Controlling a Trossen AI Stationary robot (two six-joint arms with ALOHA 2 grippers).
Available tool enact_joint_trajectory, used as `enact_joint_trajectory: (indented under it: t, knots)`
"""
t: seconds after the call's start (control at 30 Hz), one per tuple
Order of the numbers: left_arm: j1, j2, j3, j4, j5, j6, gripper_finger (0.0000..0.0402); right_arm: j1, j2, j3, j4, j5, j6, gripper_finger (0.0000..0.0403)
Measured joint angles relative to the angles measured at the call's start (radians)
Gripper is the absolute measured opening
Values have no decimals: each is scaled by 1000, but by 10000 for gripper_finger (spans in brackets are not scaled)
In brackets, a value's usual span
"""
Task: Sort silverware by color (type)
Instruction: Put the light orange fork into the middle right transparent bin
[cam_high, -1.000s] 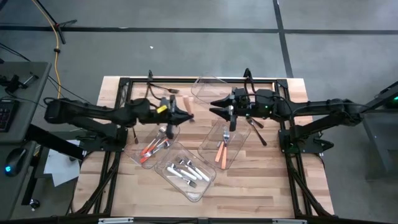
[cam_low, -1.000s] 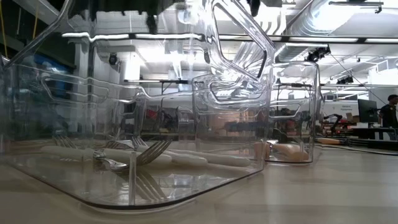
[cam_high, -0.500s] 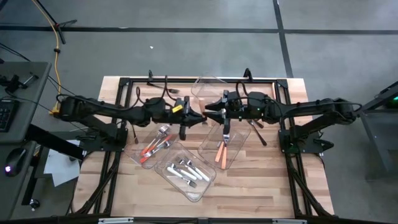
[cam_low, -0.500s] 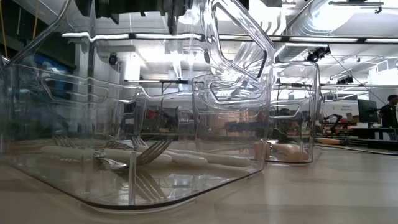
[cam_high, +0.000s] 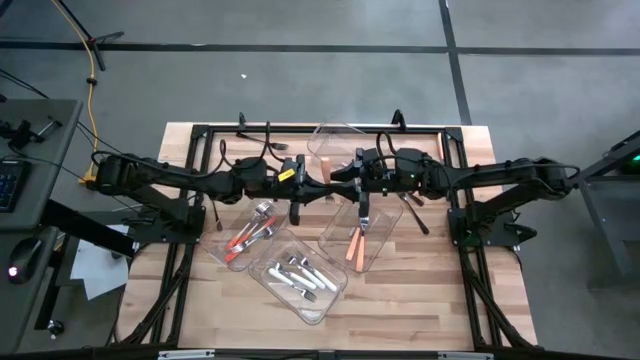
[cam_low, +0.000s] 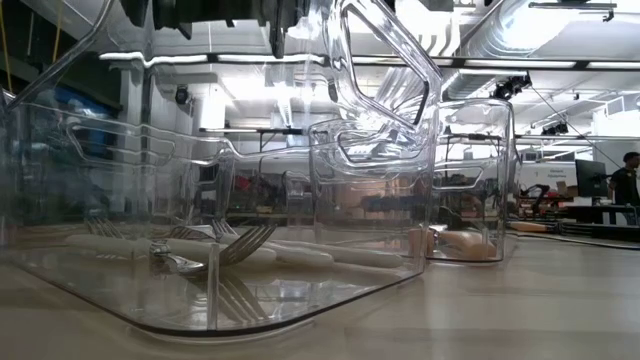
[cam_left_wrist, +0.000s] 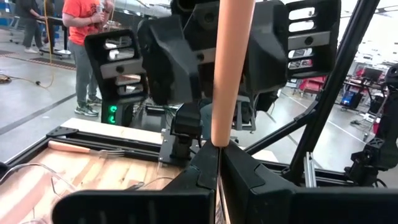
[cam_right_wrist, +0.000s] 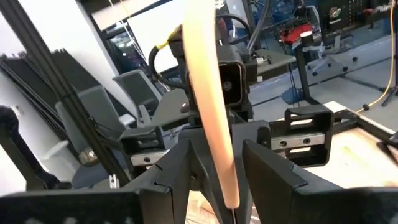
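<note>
Above the middle of the table, my left gripper (cam_high: 316, 186) is shut on an orange-handled piece of silverware (cam_high: 325, 168). In the left wrist view its handle (cam_left_wrist: 230, 68) rises straight up from the shut fingers. My right gripper (cam_high: 339, 182) faces it from the right, open, with one finger on either side of the same handle (cam_right_wrist: 211, 118). The metal head is hidden. Below them stand clear bins holding orange-handled pieces (cam_high: 355, 243) and white-handled pieces (cam_high: 298, 275). My left gripper pinches the piece between its two fingers right at the orange handle's lower end (cam_left_wrist: 219, 148). The fingers point level, coming from the table's left, and lie across it. The handle stands upright above them, lifted clear of the bins. Whether my right gripper's fingers (cam_right_wrist: 177, 171) touch the handle, I cannot tell.
A clear bin (cam_high: 335, 140) stands at the far edge, and a third bin with orange-handled pieces (cam_high: 245, 238) is at the left. A black piece (cam_high: 415, 212) lies on the table at the right. A person in an orange shirt (cam_left_wrist: 87, 37) stands beyond the table.
My left gripper has carried the orange-handled piece toward the table's right, and my right gripper has come toward the left to meet it. The handle now stands between the right fingers. My left gripper is now still, while my right gripper is still moving slowly.
</note>
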Motion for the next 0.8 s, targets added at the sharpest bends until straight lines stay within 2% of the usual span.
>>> enact_joint_trajectory:
  t: [0.23,0.53,0.63,0.77,0.8]
  knots:
    - [0,0,0,-10,0,1,0,0,49,0,74,-25,16,130]
    - [0,0,0,-34,0,1,0,0,40,0,80,-31,16,126]
    - [0,0,0,-33,1,1,0,0,40,0,79,-34,16,98]
    - [-1,0,0,-33,9,-6,1,-2,40,0,74,-25,6,31]
    - [-1,-1,0,-34,8,-7,2,-2,40,0,73,-26,0,25]
